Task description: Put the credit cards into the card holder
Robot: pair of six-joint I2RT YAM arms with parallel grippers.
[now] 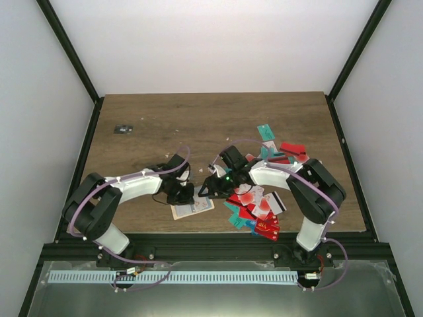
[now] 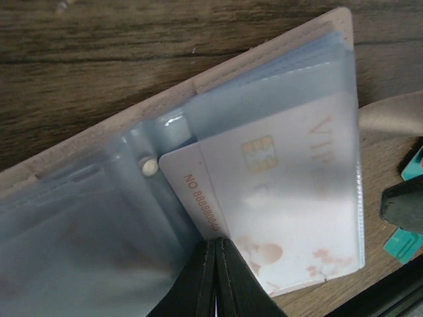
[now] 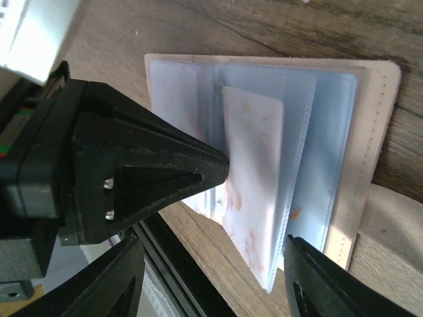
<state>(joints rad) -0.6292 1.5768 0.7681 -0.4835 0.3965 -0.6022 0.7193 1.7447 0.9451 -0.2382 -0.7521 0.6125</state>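
The beige card holder [image 1: 193, 209] lies open near the table's front edge, its clear sleeves showing in the left wrist view [image 2: 218, 69] and the right wrist view [image 3: 380, 132]. A white card [image 2: 284, 198] with a chip and red print sits partly in a sleeve and tilts up [image 3: 254, 165]. My left gripper [image 1: 184, 193] is shut at that card's inner edge. My right gripper [image 1: 206, 190] is open and empty, its jaws straddling the holder's near edge [image 3: 225, 290]. More credit cards, red, teal and white, lie in a pile [image 1: 259, 208] to the right.
More cards [image 1: 281, 150] lie farther back on the right. A small dark flat object [image 1: 123, 129] lies at the far left. A teal card [image 2: 403, 243] lies just right of the holder. The black front rail [image 1: 211, 241] runs close in front of the holder.
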